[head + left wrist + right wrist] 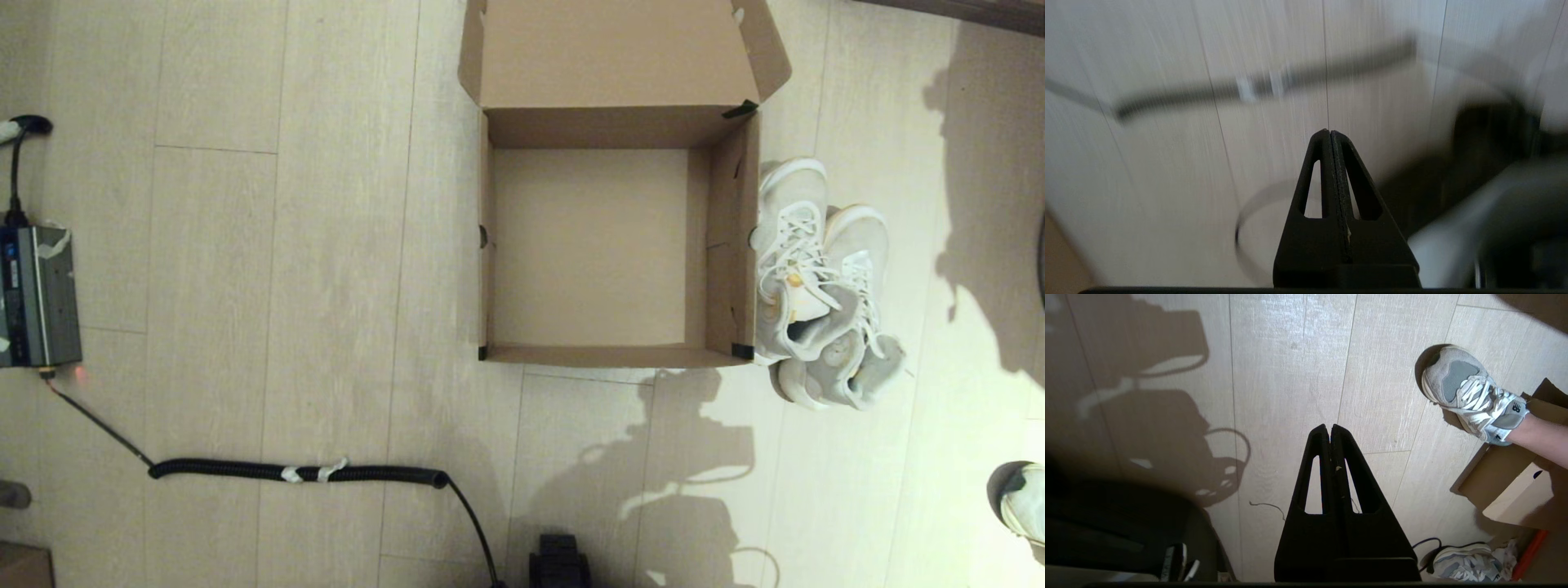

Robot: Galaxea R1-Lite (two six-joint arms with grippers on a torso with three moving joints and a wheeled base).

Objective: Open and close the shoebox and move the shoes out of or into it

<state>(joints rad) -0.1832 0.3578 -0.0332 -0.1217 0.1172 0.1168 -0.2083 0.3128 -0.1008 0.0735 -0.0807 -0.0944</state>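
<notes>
Meanwhile, shoebox (608,245) open, shoes (820,286) just beside it, both grippers' fingers (1331,179) (1331,473) together.

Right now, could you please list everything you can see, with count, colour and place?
shoebox: one, brown, open and empty, floor centre.
shoes: two, white-grey, overlapping, against the box's right wall.
worn sneaker: one, grey-white, on a person's foot, far right.
corrugated cable: one, black, floor left of centre.
power unit: one, grey, left edge.
left gripper: one, black, shut, above the floor.
right gripper: one, black, shut, above bare floor.
</notes>
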